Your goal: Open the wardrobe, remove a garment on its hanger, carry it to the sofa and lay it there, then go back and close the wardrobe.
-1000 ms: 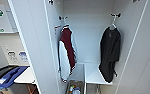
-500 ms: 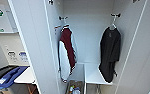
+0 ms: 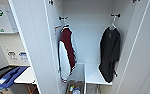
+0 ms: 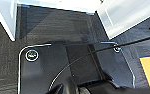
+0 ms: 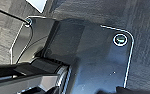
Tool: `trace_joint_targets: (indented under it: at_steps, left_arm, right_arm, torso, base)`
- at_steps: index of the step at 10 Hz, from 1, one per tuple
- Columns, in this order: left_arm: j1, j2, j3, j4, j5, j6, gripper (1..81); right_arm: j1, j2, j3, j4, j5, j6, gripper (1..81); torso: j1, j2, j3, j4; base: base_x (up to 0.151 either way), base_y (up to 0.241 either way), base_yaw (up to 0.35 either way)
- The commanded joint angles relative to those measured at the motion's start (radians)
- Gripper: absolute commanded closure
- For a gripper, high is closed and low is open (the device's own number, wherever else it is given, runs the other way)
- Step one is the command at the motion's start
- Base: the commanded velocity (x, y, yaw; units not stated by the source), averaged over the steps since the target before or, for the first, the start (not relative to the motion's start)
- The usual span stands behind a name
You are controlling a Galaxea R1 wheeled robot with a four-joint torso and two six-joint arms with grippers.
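The white wardrobe (image 3: 38, 45) stands open in the head view, its two doors swung wide to either side. Inside on the right, the long black garment (image 3: 109, 53) hangs from a white hanger (image 3: 113, 25) hooked on a dark peg near the top. It hangs down to a white shelf (image 3: 94, 75). A dark red and white jacket (image 3: 67, 53) hangs on the left side from another peg. Both wrist views look down at dark carpet and the robot's own base plate.
A box with small items (image 3: 74, 87) sits low in the wardrobe under the red jacket. Left of the wardrobe stand a blue object (image 3: 8, 77) beside a white table and a wall with signs (image 3: 1, 22). White panel edges (image 4: 6, 20) border the dark carpet (image 4: 53, 27).
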Motion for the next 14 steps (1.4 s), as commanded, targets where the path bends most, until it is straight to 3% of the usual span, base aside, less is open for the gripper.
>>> trace_joint_targets:
  at_steps: [1, 3, 4, 6, 8, 10, 11, 12, 13, 14]
  left_arm:
    - [-0.047, 0.012, 0.002, -0.008, 0.081, -0.009, 1.0]
    - [-0.015, 0.026, 0.000, -0.008, 0.089, -0.007, 1.0]
    - [-0.008, 0.034, 0.000, -0.008, 0.126, -0.007, 1.0]
    - [-0.008, 0.060, 0.000, -0.010, 0.285, -0.010, 1.0]
    - [-0.013, 0.048, 0.005, -0.008, 0.287, -0.007, 1.0]
    - [-0.013, 0.054, 0.005, -0.003, 0.287, -0.009, 1.0]
    - [-0.013, 0.061, 0.000, -0.007, 0.299, 0.000, 1.0]
    - [-0.015, 0.058, 0.000, -0.011, 0.298, 0.036, 1.0]
    - [-0.015, 0.060, 0.000, -0.084, 0.296, 0.161, 1.0]
    - [-0.016, 0.057, 0.000, -0.279, 0.284, 0.386, 1.0]
  right_arm:
    - [0.008, 0.010, 0.006, 0.180, -0.020, 0.003, 1.0]
    - [-0.003, 0.029, -0.004, 0.181, -0.087, -0.003, 1.0]
    - [-0.006, 0.036, -0.004, 0.183, -0.098, -0.011, 1.0]
    - [-0.015, 0.043, -0.003, 0.216, -0.100, -0.066, 1.0]
    - [-0.012, 0.046, -0.004, 0.347, -0.100, -0.226, 1.0]
    - [-0.003, 0.043, -0.007, 0.569, -0.098, -0.483, 1.0]
    - [0.003, 0.041, -0.007, 0.658, -0.100, -0.575, 1.0]
    - [0.008, 0.044, -0.007, 0.710, -0.098, -0.622, 1.0]
    - [0.009, 0.049, -0.010, 0.718, -0.100, -0.622, 1.0]
    - [0.011, 0.050, -0.014, 0.718, -0.100, -0.620, 1.0]
  torso:
    - [0.000, 0.000, 0.000, 0.000]
    - [0.000, 0.000, 0.000, 0.000]
    - [0.000, 0.000, 0.000, 0.000]
    - [0.000, 0.000, 0.001, 0.000]
    - [0.000, 0.000, 0.001, 0.000]
    - [-0.001, 0.000, 0.001, 0.000]
    - [-0.001, 0.000, 0.001, 0.000]
    - [-0.001, 0.000, 0.001, 0.000]
    - [-0.001, 0.000, 0.001, 0.000]
    - [-0.001, 0.000, 0.001, 0.000]
  base:
    - [0.000, 0.000, 0.000]
    - [0.000, 0.000, 0.000]
    - [0.000, 0.000, 0.000]
    - [0.000, 0.000, 0.000]
    - [0.000, 0.000, 0.000]
    - [0.000, 0.000, 0.000]
    - [0.000, 0.000, 0.000]
    - [0.000, 0.000, 0.000]
    - [0.000, 0.000, 0.000]
    - [0.000, 0.000, 0.000]
